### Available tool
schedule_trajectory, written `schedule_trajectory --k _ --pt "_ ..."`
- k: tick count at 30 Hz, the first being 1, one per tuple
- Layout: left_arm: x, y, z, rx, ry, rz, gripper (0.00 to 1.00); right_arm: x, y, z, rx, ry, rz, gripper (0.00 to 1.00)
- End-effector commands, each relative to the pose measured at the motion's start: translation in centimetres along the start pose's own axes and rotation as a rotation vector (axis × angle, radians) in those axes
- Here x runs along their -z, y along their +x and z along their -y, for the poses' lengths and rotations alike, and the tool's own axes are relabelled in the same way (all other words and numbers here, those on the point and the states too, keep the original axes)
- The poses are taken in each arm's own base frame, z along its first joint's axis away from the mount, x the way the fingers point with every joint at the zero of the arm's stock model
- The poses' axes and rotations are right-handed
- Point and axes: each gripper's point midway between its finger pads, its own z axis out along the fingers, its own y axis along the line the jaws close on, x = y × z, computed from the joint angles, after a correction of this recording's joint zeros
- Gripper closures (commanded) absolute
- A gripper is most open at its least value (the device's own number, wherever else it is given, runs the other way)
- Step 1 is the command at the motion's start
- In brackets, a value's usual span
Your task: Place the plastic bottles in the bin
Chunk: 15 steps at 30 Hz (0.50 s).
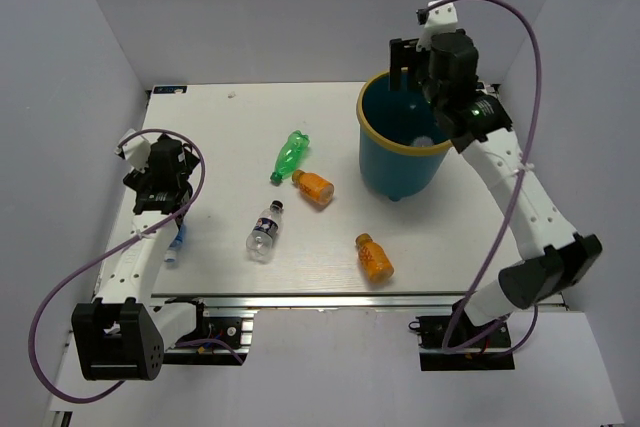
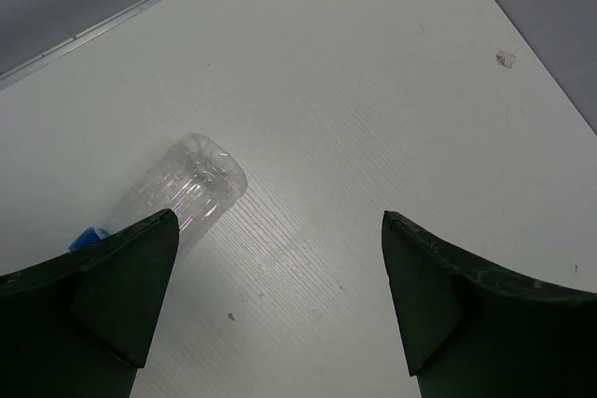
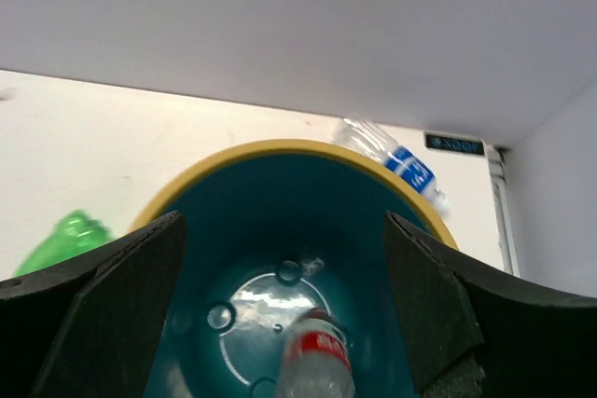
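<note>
- Over the teal bin (image 1: 395,169), the right end effector (image 3: 280,295) is released, fingers spread; a red-labelled clear bottle (image 3: 315,365) is inside.
- The left end effector (image 2: 280,305) hangs released beside a blue-capped bottle (image 2: 191,188) on the bench (image 1: 220,117).
- A green bottle (image 1: 290,155), two orange bottles (image 1: 315,187) and a dark-labelled bottle (image 1: 264,232) lie mid-bench.

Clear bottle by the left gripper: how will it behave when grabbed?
Clear bottle lies on its side, so a nudge probably rolls it. Looks empty and thin-walled: likely light, may crush under a hard squeeze.
</note>
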Motion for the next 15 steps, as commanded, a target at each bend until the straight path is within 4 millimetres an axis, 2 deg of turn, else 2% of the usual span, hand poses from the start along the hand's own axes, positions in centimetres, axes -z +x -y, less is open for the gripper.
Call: schedule_trajectory --k 1,2,3,4,5,6,7,8,9,10,12,13,14,15 --pt "0.4 -1.6 0.6 0.026 0.004 0.03 0.02 4.6 -4.4 -2.5 0.002 -0.206 0.101 0.11" --pt "0.4 -1.6 0.6 0.024 0.003 0.028 0.02 5.5 -3.7 -4.7 0.029 -0.329 0.083 0.11" --pt "0.5 -1.6 0.6 0.024 0.002 0.029 0.02 6.6 -2.3 -5.9 0.058 -0.391 0.035 0.11" --pt "0.5 -1.5 0.5 0.021 0.0 0.024 0.02 7.9 -1.2 -8.2 0.109 -0.474 0.013 0.11" --pt "0.5 -1.6 0.6 0.022 0.0 0.025 0.02 8.5 0.1 -9.5 0.133 -0.512 -0.021 0.11" --pt "0.6 -1.7 0.6 0.023 0.003 0.024 0.02 8.8 2.9 -10.2 0.168 -0.501 -0.095 0.11" --pt "0.7 -1.7 0.7 0.023 0.005 0.022 0.02 10.0 4.4 -12.4 0.2 -0.535 -0.122 0.11" --pt "0.7 -1.7 0.7 0.022 0.006 0.021 0.02 10.1 5.8 -12.6 0.221 -0.501 -0.151 0.11" --pt "0.7 -1.7 0.8 0.022 0.011 0.02 0.02 10.5 8.7 -13.7 0.25 -0.51 -0.213 0.11" --pt "0.8 -1.7 0.7 0.02 0.011 0.019 0.02 11.8 10.4 -15.6 0.252 -0.56 -0.251 0.11" --pt "0.9 -1.8 0.8 0.024 0.017 0.02 0.02 12.9 13.4 -17.3 0.256 -0.61 -0.323 0.11" --pt "1.0 -1.9 0.8 0.024 0.023 0.02 0.02 13.4 16.3 -18.2 0.28 -0.636 -0.375 0.11" --pt "1.1 -1.8 0.9 0.025 0.027 0.019 0.02 13.4 18.0 -18.8 0.25 -0.63 -0.423 0.11" --pt "1.1 -1.8 1.1 0.02 0.042 0.014 0.02 13.7 20.7 -18.9 0.27 -0.628 -0.482 0.11"
